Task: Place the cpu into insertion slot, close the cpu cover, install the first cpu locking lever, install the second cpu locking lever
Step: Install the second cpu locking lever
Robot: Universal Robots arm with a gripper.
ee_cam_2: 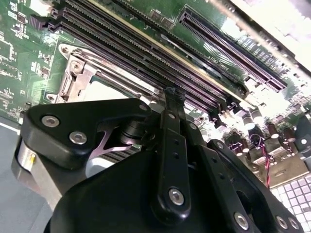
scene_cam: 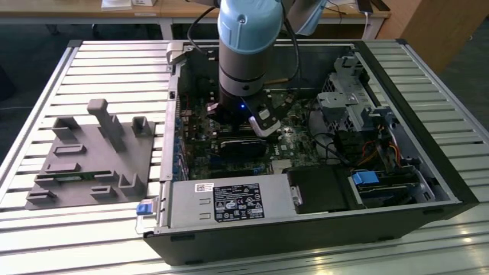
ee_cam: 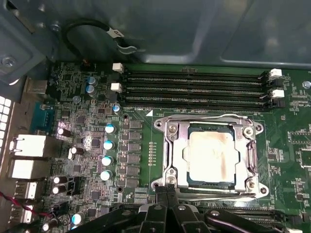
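The cpu (ee_cam: 211,155), a dull silver square, lies in the insertion slot (ee_cam: 184,167), whose dark rim shows around it. The silver cpu cover (ee_cam: 171,145) is folded down flat over the chip's edges. One wire locking lever (ee_cam: 253,155) runs along one side of the cover, another (ee_cam: 218,196) along the side nearest my fingers. My gripper (ee_cam: 167,187) is shut, its black tips together at the cover's corner by that nearer lever; I cannot tell if they touch it. In the second wrist view the gripper (ee_cam_2: 173,94) stands beside the cover (ee_cam_2: 80,77) and the cpu (ee_cam_2: 104,90). The exterior view has the gripper (scene_cam: 256,129) low inside the computer case.
Long black memory slots (ee_cam: 194,90) run beside the socket. Capacitors (ee_cam: 108,145) and rear ports (ee_cam: 26,145) stand on the board. The case walls (scene_cam: 413,114), a drive cage (scene_cam: 344,97) and a power supply (scene_cam: 229,203) hem in the arm. A grey fixture (scene_cam: 91,154) sits at the exterior view's left.
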